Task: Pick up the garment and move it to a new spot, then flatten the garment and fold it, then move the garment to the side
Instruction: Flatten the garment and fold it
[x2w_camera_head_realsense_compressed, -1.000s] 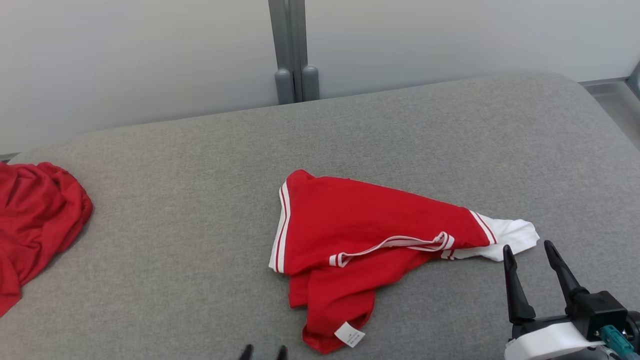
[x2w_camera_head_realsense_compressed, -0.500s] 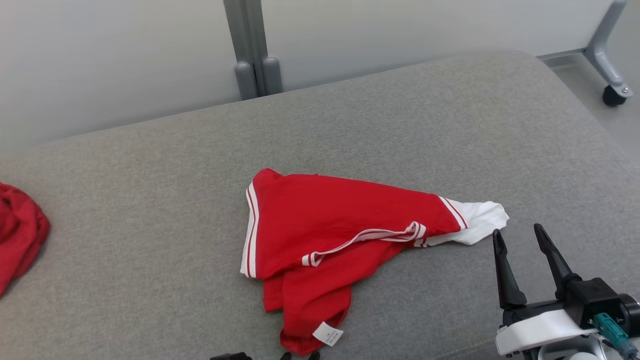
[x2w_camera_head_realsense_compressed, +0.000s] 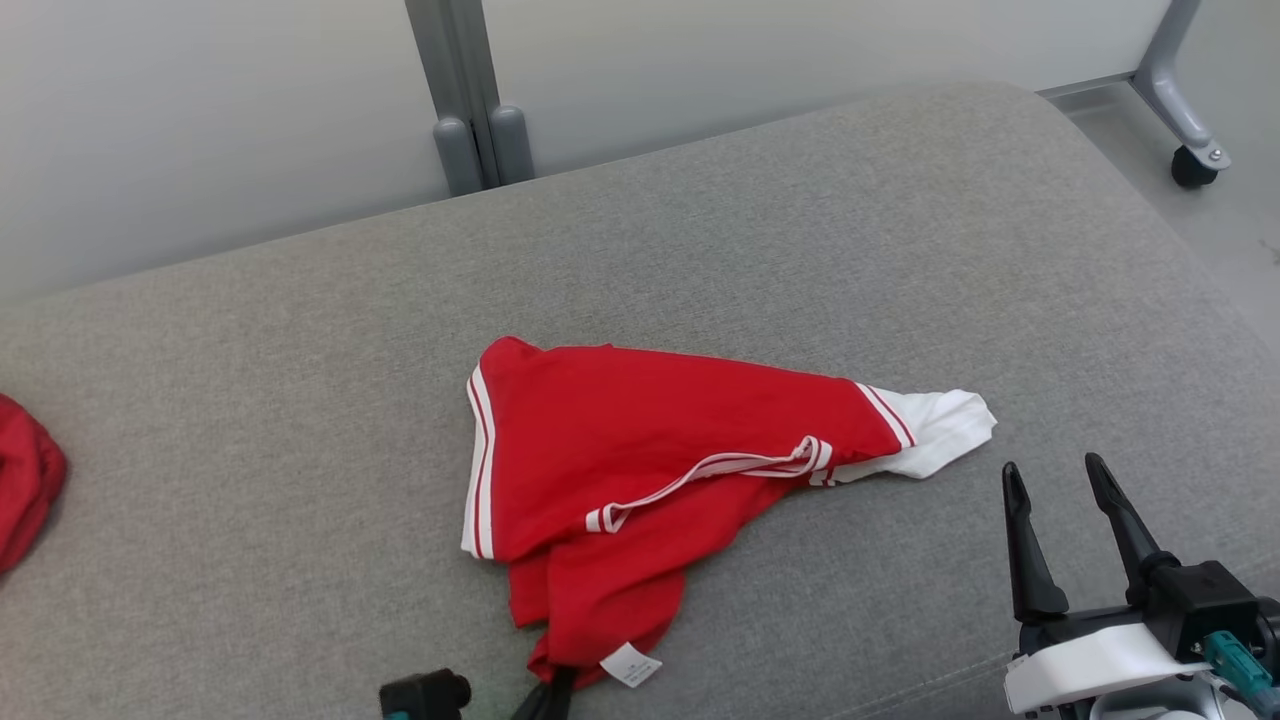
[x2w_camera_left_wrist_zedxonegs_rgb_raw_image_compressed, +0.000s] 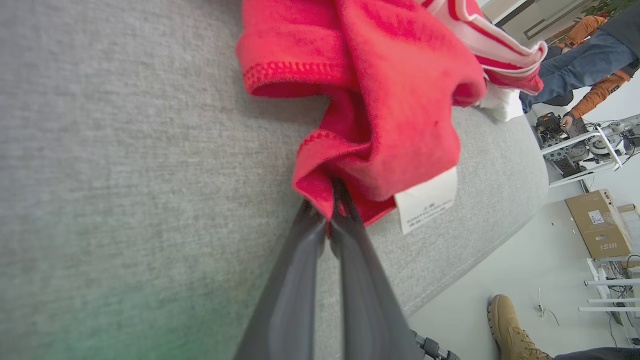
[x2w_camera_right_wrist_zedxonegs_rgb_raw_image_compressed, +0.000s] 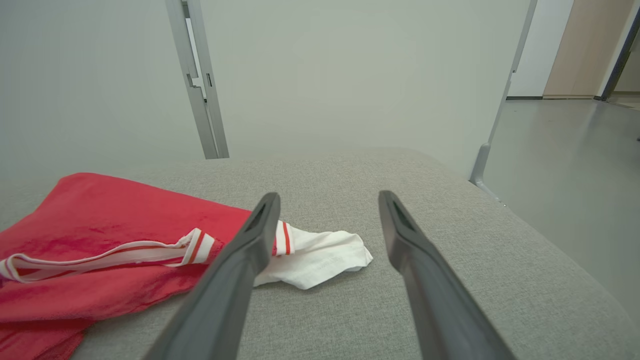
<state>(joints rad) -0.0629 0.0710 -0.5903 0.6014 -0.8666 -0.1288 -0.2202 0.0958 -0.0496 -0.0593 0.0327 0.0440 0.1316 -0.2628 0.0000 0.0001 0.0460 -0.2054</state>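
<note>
Red garment (x2w_camera_head_realsense_compressed: 640, 440) with white trim crumpled on grey cushion (x2w_camera_head_realsense_compressed: 300, 400), near hem pinched at the tips of the clamped left gripper (x2w_camera_left_wrist_zedxonegs_rgb_raw_image_compressed: 330, 200), right gripper (x2w_camera_head_realsense_compressed: 1051, 466) spread wide and empty, garment just ahead-left of it.

Head view looks down on the garment (x2w_camera_head_realsense_compressed: 650, 470); both wrist views, low and close, share it.
</note>
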